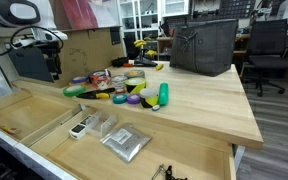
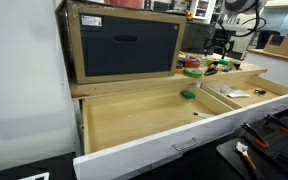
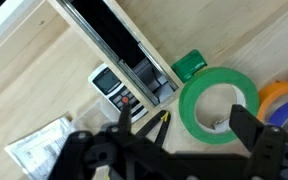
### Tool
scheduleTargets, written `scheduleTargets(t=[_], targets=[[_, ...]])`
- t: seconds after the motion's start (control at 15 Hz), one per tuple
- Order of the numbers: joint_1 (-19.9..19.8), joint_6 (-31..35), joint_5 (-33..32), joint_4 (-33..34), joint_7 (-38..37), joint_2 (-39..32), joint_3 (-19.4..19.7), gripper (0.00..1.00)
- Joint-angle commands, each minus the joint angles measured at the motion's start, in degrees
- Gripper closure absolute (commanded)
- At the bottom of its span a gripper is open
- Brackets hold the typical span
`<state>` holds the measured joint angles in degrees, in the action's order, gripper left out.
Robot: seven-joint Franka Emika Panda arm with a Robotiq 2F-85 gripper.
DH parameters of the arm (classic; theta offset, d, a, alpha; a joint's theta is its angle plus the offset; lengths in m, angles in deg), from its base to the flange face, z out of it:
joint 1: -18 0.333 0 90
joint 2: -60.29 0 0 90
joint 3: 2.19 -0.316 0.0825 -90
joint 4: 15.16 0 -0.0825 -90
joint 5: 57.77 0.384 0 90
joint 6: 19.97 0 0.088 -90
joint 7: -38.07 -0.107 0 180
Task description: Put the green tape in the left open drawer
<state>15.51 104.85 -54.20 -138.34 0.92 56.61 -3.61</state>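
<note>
While your arm stands tall at the far end of the table, your gripper points straight down, jaws spread wide with nothing in them. The green tape lies flat on the tabletop below, beside an orange roll, not in the left drawer. The remote buttons are too blurry to read.

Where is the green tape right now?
In the wrist view, right of middle, the green tape lies on the tabletop beside an orange tape roll, near the edge.
</note>
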Motion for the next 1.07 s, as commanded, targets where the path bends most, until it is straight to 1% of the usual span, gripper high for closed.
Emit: scheduleTargets(t=[0.0, 0.27, 0.6, 1.0], targets=[[1.6, 1.3, -2.9, 2.0, -3.5, -3.3, 1.1, 0.0], [3.1, 2.6, -5.7, 2.5, -5.7, -6.4, 1.5, 0.0], [5.1, 3.9, -8.8, 5.5, -9.0, -11.1, 2.5, 0.0], [7.5, 6.8, -9.5, 9.2, -13.3, -16.1, 3.7, 0.0]])
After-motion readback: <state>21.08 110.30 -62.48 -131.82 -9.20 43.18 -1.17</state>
